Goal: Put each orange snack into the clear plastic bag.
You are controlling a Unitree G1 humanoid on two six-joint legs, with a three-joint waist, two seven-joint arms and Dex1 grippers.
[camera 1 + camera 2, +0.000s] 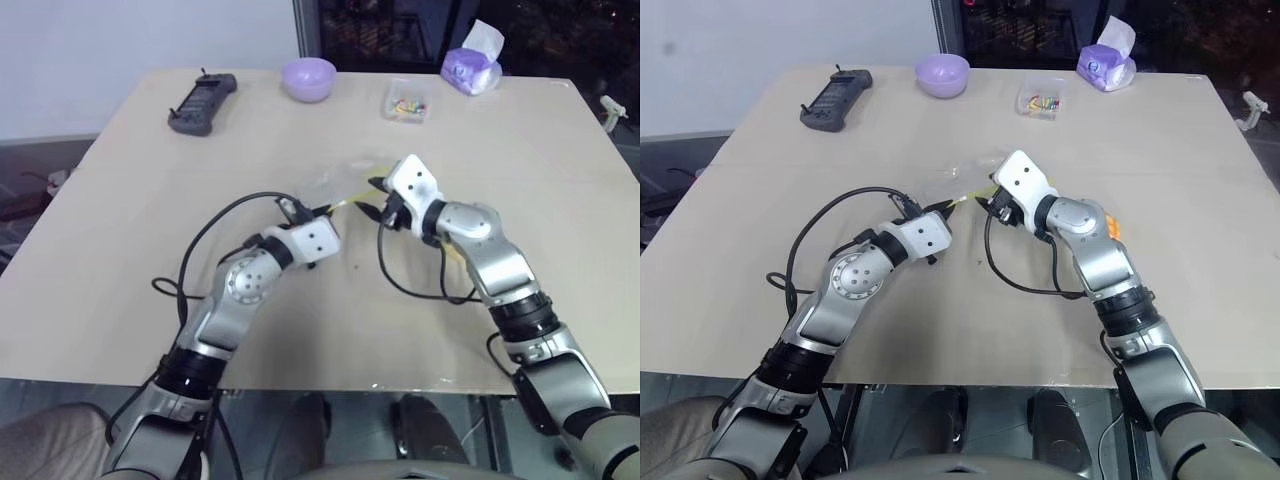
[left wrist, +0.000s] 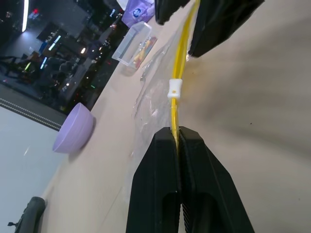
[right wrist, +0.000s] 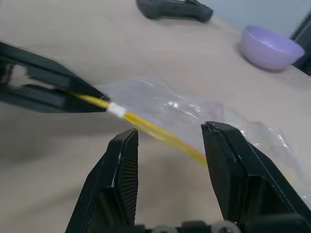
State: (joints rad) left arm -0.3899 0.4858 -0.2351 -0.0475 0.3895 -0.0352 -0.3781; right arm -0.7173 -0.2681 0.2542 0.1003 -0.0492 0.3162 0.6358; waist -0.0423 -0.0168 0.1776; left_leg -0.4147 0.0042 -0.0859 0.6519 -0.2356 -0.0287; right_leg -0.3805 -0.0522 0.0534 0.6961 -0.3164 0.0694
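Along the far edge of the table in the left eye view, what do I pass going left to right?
Black remote → lilac bowl → small clear box of colourful bits → purple tissue pack.

Two silver-grey jointed arms with black elbow and forearm sections. White block wrist housings carry small dark screw holes. Black cables loop from each wrist. Left gripper (image 2: 178, 141) and right gripper (image 3: 167, 145): matte black ridged fingers.
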